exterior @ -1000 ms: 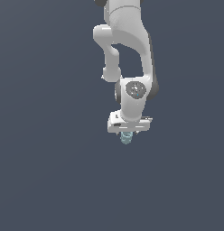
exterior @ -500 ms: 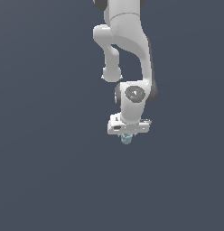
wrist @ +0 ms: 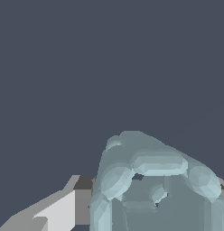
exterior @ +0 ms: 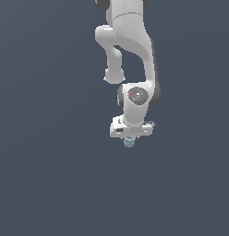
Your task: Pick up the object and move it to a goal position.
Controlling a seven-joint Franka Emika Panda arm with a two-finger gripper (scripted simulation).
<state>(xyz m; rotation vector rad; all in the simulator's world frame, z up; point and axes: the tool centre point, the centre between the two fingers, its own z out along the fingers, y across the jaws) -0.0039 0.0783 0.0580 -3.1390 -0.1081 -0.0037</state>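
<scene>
Tool (exterior: 129, 139) pinching ribbed teal object (exterior: 129, 142), hollow end visible in wrist view

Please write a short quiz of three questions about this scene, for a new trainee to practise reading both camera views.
1. True or false: the gripper is shut on the ribbed object.
2. What colour is the object?
A. red
B. pale teal-blue
C. yellow
3. Fill in: in the wrist view the object looks large because it sits very ____ to the camera.

Key: 1 true; 2 B; 3 close.
</scene>
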